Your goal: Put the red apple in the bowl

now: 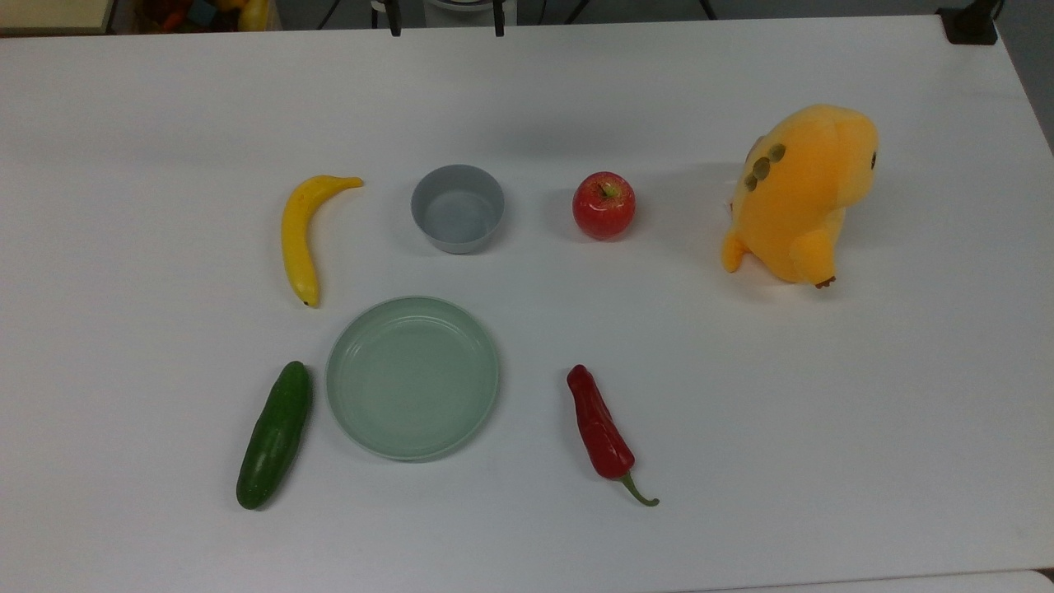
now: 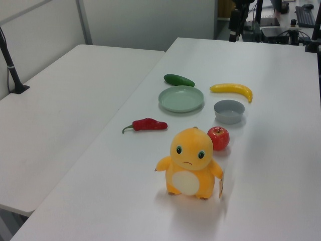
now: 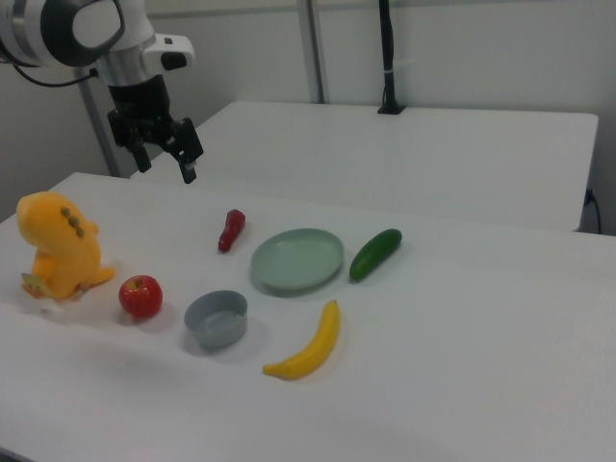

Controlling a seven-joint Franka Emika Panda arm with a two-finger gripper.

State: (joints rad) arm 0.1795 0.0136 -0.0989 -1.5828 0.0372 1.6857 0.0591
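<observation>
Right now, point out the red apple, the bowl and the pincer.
red apple (image 1: 603, 206): top view, middle of its glossy top.
bowl (image 1: 457, 207): top view, grey inner floor.
pincer (image 3: 164, 159): right view, gap between its spread fingertips.

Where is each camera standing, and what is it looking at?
Top view: high up, looking down on the table; gripper tips at the top edge.
Left view: beside the plush, looking along the table; gripper far back.
Right view: opposite side, banana nearest; arm and open gripper above.
All share the apple and bowl.
</observation>
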